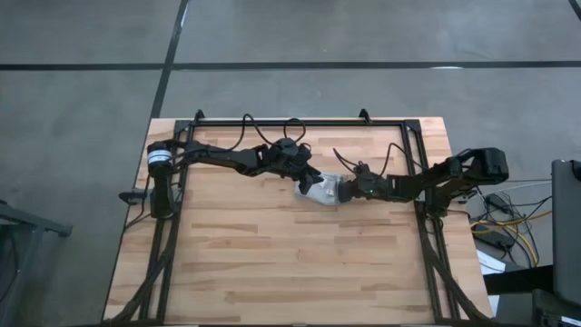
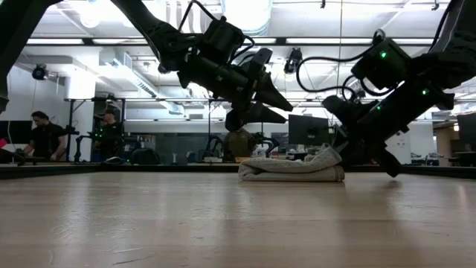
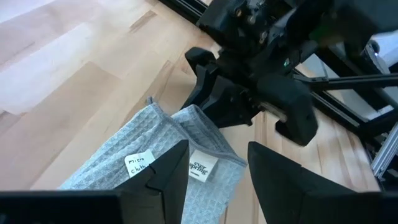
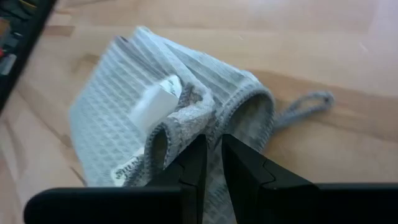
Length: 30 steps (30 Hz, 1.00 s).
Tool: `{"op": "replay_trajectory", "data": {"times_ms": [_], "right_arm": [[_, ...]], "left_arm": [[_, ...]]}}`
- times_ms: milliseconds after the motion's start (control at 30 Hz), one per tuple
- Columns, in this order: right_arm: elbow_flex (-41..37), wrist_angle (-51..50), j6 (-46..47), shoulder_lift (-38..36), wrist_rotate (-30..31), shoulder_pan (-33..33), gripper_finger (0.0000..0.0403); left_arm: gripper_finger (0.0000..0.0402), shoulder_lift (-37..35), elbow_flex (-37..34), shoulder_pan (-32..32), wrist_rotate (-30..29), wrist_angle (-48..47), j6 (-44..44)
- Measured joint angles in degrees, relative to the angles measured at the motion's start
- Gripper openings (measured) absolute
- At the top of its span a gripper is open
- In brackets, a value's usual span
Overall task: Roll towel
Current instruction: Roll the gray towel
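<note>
The towel (image 1: 322, 192) is a light grey-blue bundle, folded or rolled over itself, lying on the wooden table's middle; in the low view the towel (image 2: 291, 170) rests flat on its underside. My left gripper (image 2: 286, 112) hangs open just above the towel's left part, touching nothing. In its wrist view the two fingers of my left gripper (image 3: 217, 165) stand apart over the cloth and its white labels (image 3: 202, 167). My right gripper (image 4: 214, 148) is shut on the towel's right end. My right gripper pinches a folded edge of the towel (image 4: 208, 127) at its right end between the two fingers. The fingers slant down from the table's right side. The pinched end (image 2: 327, 154) is drawn up a little, while the bundle lies on the table.
A black frame (image 1: 300, 120) runs along the table's far edge and down both sides. The towel's small hanging loop (image 4: 308, 102) lies on the wood beside the bundle. Bare wood stretches toward the near edge (image 1: 290, 282). People (image 2: 44, 138) sit far behind the table.
</note>
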Motion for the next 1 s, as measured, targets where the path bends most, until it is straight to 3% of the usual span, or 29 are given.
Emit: {"op": "replay_trajectory", "data": {"times_ms": [700, 1000], "right_arm": [[-0.2, -9.3, -8.2, -21.2, 1.9, 0.1, 0.0050], [0.1, -9.3, -7.3, -19.4, 1.1, 0.1, 0.0050]], "left_arm": [[0.0167, 0.0, 0.0, 0.0, -0.1, -2.8, 2.4], [0.0167, 0.0, -0.1, 0.0, -0.1, -12.4, 12.3]]}}
